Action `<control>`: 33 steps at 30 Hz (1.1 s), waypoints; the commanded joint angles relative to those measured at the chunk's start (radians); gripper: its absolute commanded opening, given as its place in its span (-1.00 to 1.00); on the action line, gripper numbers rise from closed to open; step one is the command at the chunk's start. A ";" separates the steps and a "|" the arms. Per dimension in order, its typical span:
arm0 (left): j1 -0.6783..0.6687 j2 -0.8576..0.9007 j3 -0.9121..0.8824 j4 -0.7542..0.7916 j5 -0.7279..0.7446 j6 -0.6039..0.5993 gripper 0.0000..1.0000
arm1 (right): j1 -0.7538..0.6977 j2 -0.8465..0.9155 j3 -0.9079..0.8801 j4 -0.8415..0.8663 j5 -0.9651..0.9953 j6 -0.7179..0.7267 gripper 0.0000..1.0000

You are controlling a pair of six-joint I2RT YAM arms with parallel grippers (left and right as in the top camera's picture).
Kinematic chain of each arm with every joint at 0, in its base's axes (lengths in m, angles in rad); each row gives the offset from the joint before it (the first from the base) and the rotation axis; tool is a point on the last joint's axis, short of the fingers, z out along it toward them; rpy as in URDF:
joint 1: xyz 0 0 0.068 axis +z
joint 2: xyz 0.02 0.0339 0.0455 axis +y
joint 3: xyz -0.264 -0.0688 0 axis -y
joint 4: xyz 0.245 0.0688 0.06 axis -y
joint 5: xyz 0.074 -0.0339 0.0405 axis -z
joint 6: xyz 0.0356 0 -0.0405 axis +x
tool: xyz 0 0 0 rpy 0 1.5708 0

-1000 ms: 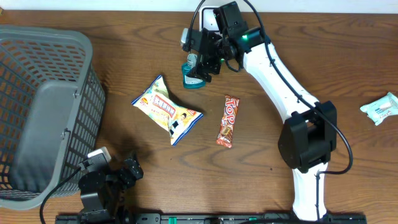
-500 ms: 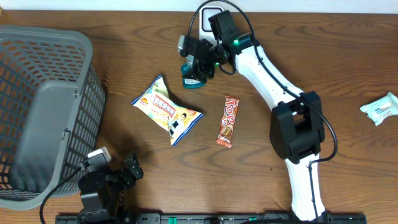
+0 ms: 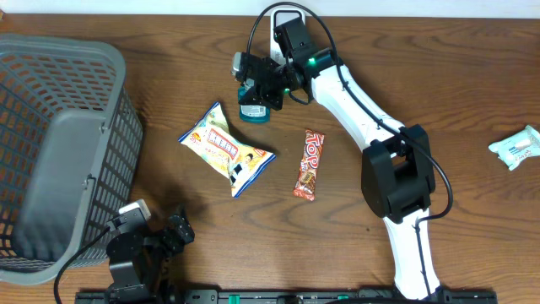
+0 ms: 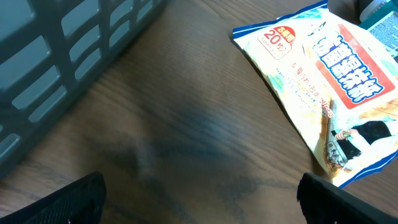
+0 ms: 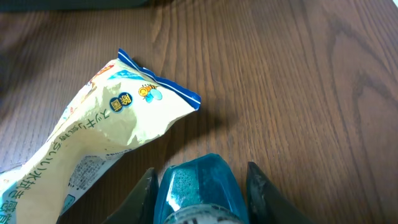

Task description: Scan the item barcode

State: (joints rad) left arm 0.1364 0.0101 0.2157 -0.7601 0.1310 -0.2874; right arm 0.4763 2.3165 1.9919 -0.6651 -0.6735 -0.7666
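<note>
Dark wood table carries everything, and the teal item sits toward its far side, just beyond the snack bag. We judge it a large bottle of teal liquid, fairly heavy and probably slick, best pinched across its sides, tall enough to tip. Our right gripper straddles it, jaws close on both flanks; they already press on it. Our left gripper hangs spread wide and empty near the basket. Bare wood lies behind and to the right of the item; the bag's corner sits near, the chocolate bar well apart.
</note>
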 commanded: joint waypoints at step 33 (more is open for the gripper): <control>0.002 -0.006 0.008 -0.003 -0.006 0.009 0.97 | -0.259 -0.290 0.003 -0.894 -0.787 0.053 -0.97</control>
State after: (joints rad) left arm 0.1364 0.0101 0.2157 -0.7601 0.1310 -0.2874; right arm 0.2077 2.0373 1.9858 -1.5242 -1.3125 -0.6769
